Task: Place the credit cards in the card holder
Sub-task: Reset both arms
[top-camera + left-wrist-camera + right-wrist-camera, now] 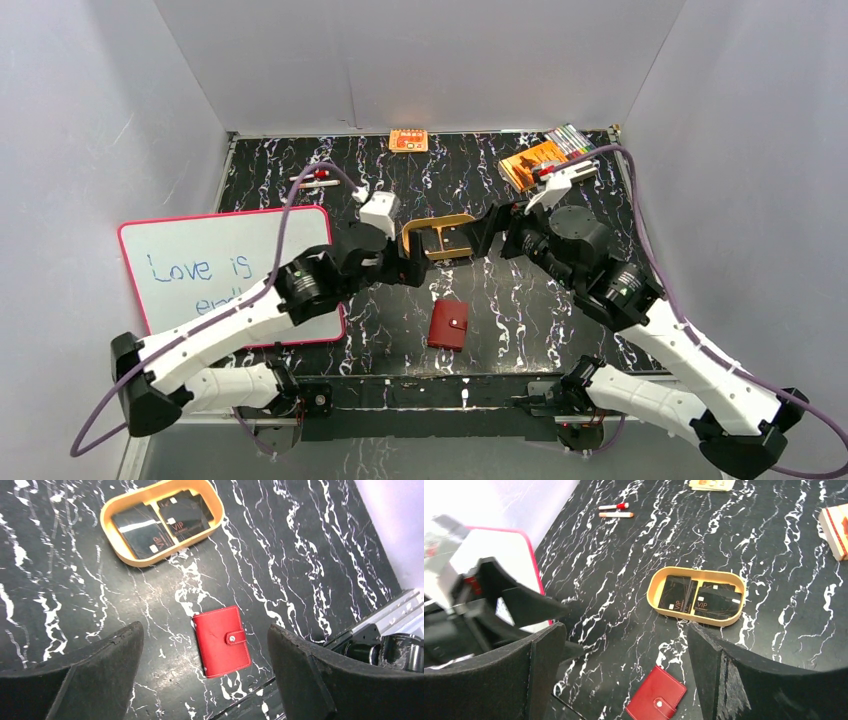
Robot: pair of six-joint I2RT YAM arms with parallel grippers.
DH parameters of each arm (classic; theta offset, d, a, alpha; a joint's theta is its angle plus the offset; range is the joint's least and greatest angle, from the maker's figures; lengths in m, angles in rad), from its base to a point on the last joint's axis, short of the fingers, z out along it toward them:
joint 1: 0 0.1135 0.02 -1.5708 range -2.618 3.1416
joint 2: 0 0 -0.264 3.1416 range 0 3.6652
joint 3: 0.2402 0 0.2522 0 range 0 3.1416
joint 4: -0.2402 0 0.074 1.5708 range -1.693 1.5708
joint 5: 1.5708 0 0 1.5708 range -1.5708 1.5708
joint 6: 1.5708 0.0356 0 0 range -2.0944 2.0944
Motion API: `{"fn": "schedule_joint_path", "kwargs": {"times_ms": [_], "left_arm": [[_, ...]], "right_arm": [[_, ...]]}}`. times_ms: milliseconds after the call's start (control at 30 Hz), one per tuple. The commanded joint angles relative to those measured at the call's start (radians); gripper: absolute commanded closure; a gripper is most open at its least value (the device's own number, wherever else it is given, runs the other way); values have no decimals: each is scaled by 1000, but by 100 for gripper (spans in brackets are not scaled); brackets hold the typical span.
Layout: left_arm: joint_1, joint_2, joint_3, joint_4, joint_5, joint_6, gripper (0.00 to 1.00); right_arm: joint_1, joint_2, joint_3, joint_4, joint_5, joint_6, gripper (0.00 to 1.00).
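Observation:
The card holder (221, 641), a red wallet, lies snapped closed on the black marble table near its front edge (448, 325) (656, 695). Dark credit cards marked VIP (142, 530) (184, 514) lie flat in both halves of the tan oval tray (107, 517), seen too in the right wrist view (678, 594) (716, 600). My left gripper (204, 630) (410, 266) hangs open above the wallet, holding nothing. My right gripper (624, 630) (488, 234) is open and empty too, raised on the tray's right. In the top view both grippers flank the tray (440, 220).
A whiteboard with writing (230, 270) lies at the left under the left arm. Two markers (315, 175) (614, 510) lie behind it. An orange packet (408, 140), an orange booklet (530, 163) and pens (572, 140) sit along the back edge. Grey walls enclose the table.

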Motion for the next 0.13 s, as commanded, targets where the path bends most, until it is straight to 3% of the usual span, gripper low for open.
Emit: {"fn": "schedule_joint_path", "kwargs": {"times_ms": [0, 100], "left_arm": [[-4, -86, 42, -78, -114, 10, 10], [-3, -110, 62, -100, -126, 26, 9]], "right_arm": [[-1, -16, -6, 73, 124, 90, 1], [0, -26, -23, 106, 119, 87, 1]]}}
